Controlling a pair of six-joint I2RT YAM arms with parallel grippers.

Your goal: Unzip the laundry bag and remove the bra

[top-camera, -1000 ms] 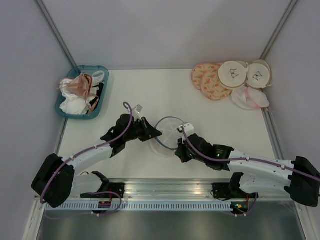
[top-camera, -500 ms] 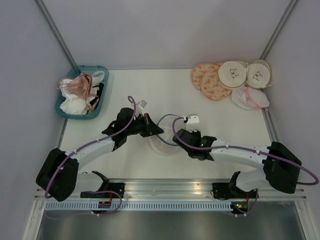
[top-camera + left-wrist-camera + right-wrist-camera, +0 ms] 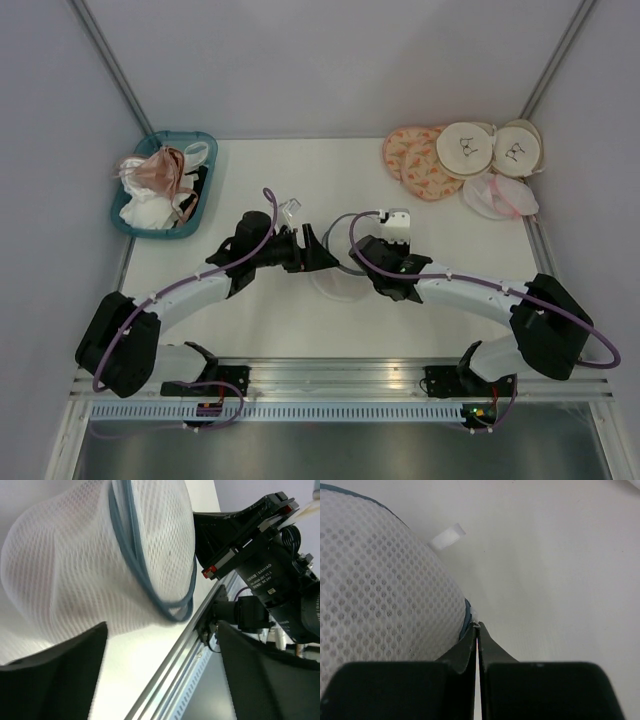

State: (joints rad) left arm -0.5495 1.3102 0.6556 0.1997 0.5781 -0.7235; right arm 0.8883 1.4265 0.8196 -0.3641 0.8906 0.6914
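Laundry bag — on the counter, mid-width, lying between both claws.
Left claw — jaws spread wide, nothing held, the bag's mesh just ahead of its tips.
Right claw — pressed shut, tips nipping the bag's blue-grey rim on its right side.

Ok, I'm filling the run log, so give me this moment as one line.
step: unzip | left fingers: open beside laundry bag, not gripping | right fingers: shut at the bag's zipped rim
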